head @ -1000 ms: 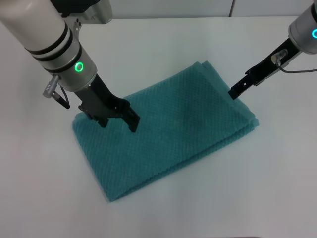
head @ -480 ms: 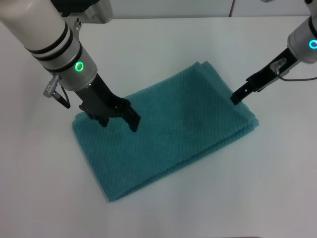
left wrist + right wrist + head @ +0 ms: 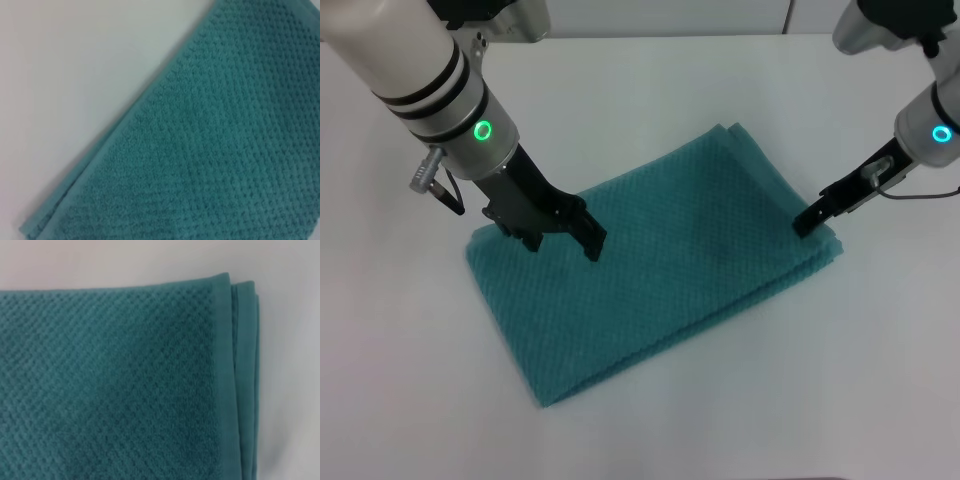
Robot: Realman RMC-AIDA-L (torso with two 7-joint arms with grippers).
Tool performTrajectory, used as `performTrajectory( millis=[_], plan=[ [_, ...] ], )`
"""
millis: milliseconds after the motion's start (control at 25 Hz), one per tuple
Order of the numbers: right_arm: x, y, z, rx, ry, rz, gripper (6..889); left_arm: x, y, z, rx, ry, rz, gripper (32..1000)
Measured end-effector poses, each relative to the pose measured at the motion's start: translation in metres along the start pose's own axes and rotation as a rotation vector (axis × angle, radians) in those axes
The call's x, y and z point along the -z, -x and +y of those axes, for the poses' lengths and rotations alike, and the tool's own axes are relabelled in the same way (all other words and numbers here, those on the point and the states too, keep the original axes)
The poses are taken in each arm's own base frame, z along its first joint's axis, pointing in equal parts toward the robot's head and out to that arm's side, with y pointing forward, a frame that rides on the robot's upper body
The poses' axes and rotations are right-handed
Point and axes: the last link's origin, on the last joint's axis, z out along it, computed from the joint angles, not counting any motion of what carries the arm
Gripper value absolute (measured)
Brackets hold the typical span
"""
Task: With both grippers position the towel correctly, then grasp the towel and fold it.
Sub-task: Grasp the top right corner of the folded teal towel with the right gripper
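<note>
1. Left hand (image 3: pixel 565 235): low over the towel's left end, fingers widely parted, tips several cm above the cloth; no contact, nothing held.
2. Right hand (image 3: pixel 807 223): at the towel's right end, just inside the near right corner, tip at the hem. Spread of this hand cannot be told; only a slim dark profile visible. No cloth seen lifted.
3. Towel (image 3: pixel 690 260): teal, waffle-textured, flat on the white surface (image 3: pixel 650 90), lying diagonally, left end nearer, right end farther. At least 2 layers visible, offset along the right edge; right wrist view confirms stacked hems at that corner.
4. Left wrist view: towel edge and 1 corner against bare surface; own fingers not in frame.
5. Step in hand, judged: positioning stage, with both hands placed at opposite ends of the cloth; no grasp or fold evident.
6. Next move, judged: secure hold on all layers at each end, square the towel, then lift 1 end over the other.
7. Risk, judged: right hand catching only the top layer, leaving the lower layers behind.
</note>
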Motion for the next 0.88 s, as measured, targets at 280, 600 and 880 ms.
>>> performTrajectory(
  millis=[280, 600, 880],
  plan=[
    [-0.012, -0.007, -0.001, -0.012, -0.013, 0.001, 857, 0.0, -0.001, 0.002, 0.0, 0.013, 0.006, 834],
    [-0.017, -0.013, -0.005, -0.031, -0.025, -0.009, 856, 0.0, -0.001, 0.002, 0.001, 0.014, 0.007, 835],
    [-0.017, -0.012, -0.007, -0.043, -0.033, -0.016, 856, -0.001, 0.0, 0.001, 0.003, 0.014, 0.006, 835]
  ],
)
